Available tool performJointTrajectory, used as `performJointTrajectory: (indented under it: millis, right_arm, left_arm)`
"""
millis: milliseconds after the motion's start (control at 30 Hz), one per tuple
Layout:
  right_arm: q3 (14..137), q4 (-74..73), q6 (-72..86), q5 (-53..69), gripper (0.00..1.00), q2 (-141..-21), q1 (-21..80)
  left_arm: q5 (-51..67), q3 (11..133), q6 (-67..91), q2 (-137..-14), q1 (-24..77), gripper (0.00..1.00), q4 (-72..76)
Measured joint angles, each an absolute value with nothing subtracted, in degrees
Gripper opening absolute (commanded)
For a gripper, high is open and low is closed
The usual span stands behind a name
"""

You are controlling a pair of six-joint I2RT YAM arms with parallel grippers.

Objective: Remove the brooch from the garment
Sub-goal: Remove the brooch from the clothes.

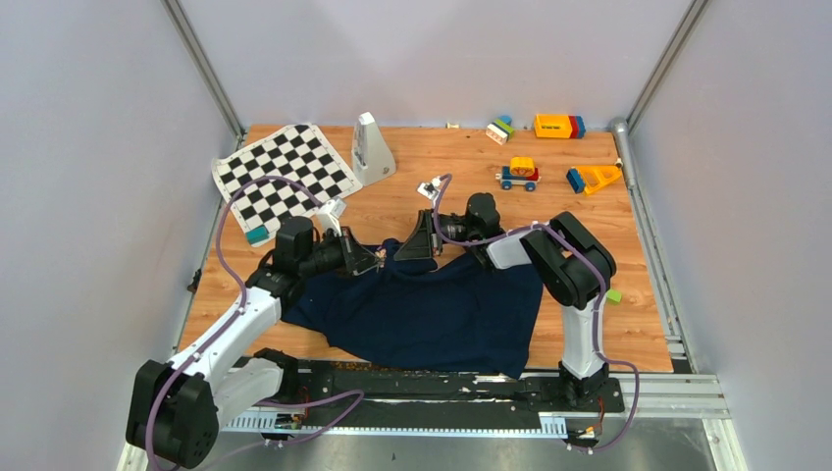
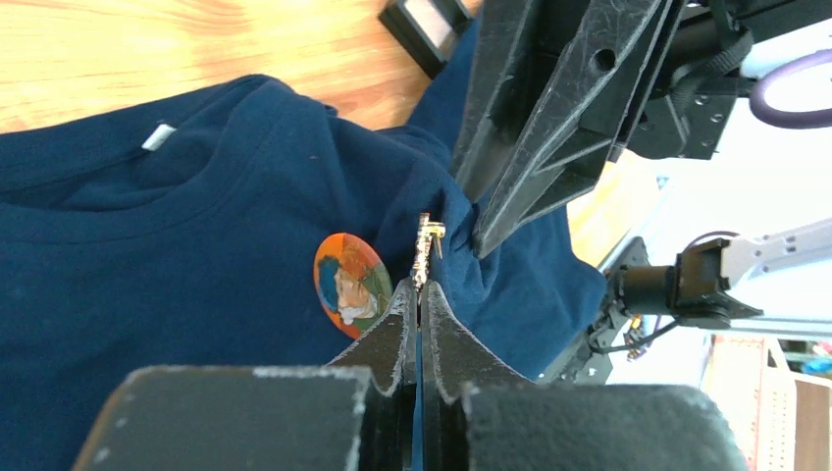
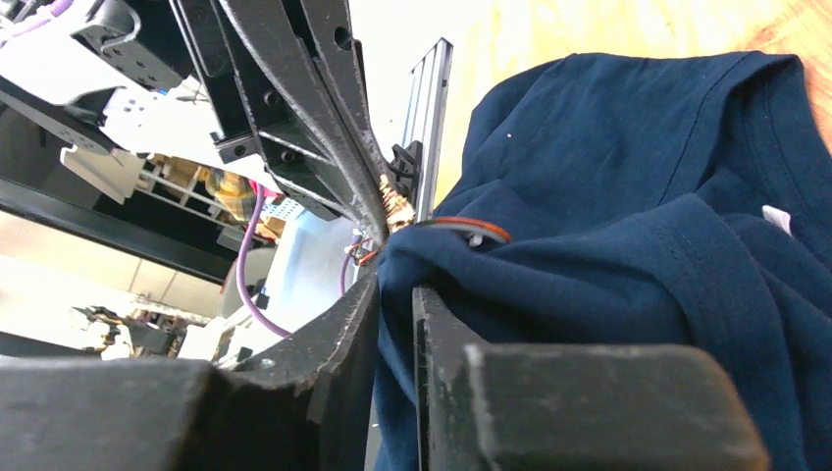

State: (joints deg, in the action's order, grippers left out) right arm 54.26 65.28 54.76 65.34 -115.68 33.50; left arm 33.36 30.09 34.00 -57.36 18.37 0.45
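Observation:
The navy-blue garment (image 1: 432, 314) lies on the wooden table, with its white tag (image 2: 157, 136) at the collar. The brooch (image 2: 351, 280) is a round orange button with a painted figure, lying against the cloth. My left gripper (image 2: 419, 289) is shut on a small gold-coloured piece, just right of the button face. My right gripper (image 3: 395, 285) is part open around a raised fold of the garment (image 3: 608, 265) right beside the brooch, whose orange rim (image 3: 469, 228) shows. In the top view the left gripper (image 1: 368, 257) and right gripper (image 1: 417, 245) meet at the garment's far edge.
A black-and-white chequered mat (image 1: 285, 177) lies at the back left, with a white wedge-shaped object (image 1: 371, 149) beside it. Toy blocks (image 1: 557, 126) and a toy car (image 1: 518, 175) sit at the back right. The small black-and-white piece (image 1: 429, 188) just behind the grippers is my right gripper's camera.

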Motion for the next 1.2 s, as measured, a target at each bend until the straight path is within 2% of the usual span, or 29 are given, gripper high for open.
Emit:
performJointTrajectory:
  millis: [300, 467, 800, 1200]
  right_arm:
    - [54.24, 60.51, 51.99, 63.92, 0.25, -113.84, 33.39]
    - [54.59, 51.72, 46.26, 60.45, 0.24, -111.13, 34.76]
    - [56.34, 42.98, 40.91, 57.04, 0.14, -110.59, 36.67]
    - [57.28, 39.18, 38.39, 55.33, 0.01, -110.59, 37.12]
  left_arm:
    - [29.76, 30.33, 32.88, -56.27, 18.24, 0.0, -3.53]
    - [30.26, 28.69, 33.56, -56.49, 18.24, 0.0, -0.93]
    - [30.98, 26.96, 35.11, -56.69, 18.24, 0.0, 2.44]
    - [31.42, 25.3, 37.8, -57.54, 18.24, 0.0, 6.15]
